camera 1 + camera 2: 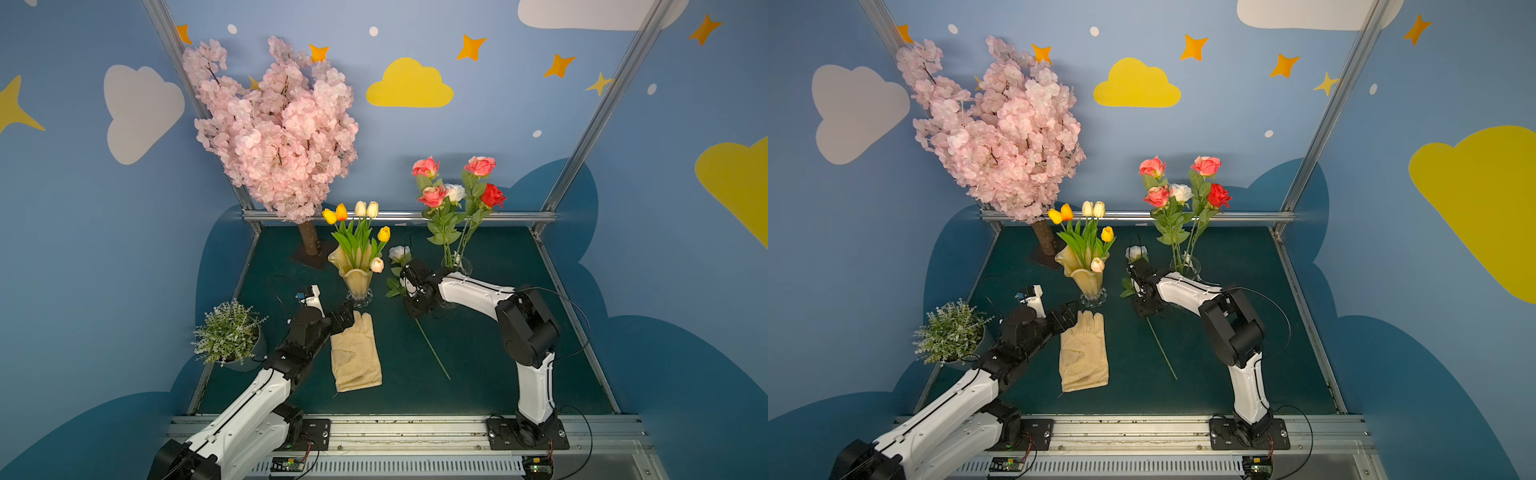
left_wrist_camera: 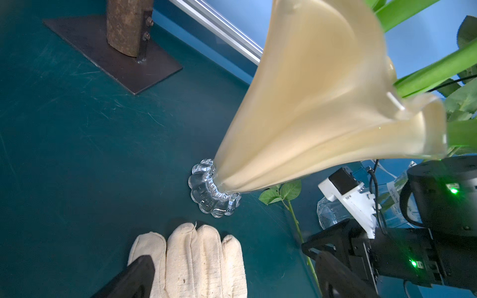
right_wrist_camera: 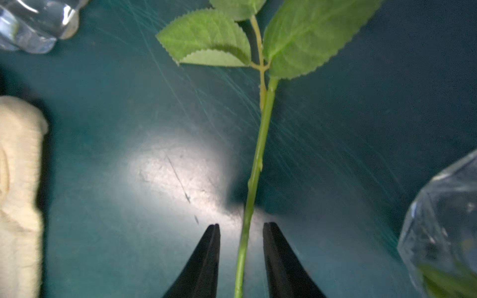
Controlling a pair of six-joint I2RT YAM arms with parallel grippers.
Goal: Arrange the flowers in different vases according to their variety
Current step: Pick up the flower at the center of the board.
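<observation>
The amber vase (image 1: pixel 357 278) with a ruffled rim stands mid-table and holds several tulips (image 1: pixel 359 232). Behind my right arm, the clear glass vase (image 1: pixel 457 266) holds several roses (image 1: pixel 453 195). A white rose (image 1: pixel 400 253) lies on the mat between the vases, its stem (image 1: pixel 432 351) running toward the front. My right gripper (image 3: pixel 241 225) is open, and the stem (image 3: pixel 254 175) passes between its fingers with a gap on each side. My left gripper (image 2: pixel 233 256) is open above the fingertips of a cream glove (image 2: pixel 196 258), near the amber vase's glass foot (image 2: pixel 214 191).
The pink blossom tree (image 1: pixel 274 124) stands back left on a dark metal plate (image 2: pixel 111 51). A small potted plant (image 1: pixel 228 332) sits at the left edge. The glove (image 1: pixel 355 357) lies in front of the amber vase. A metal rail (image 1: pixel 399 216) bounds the back.
</observation>
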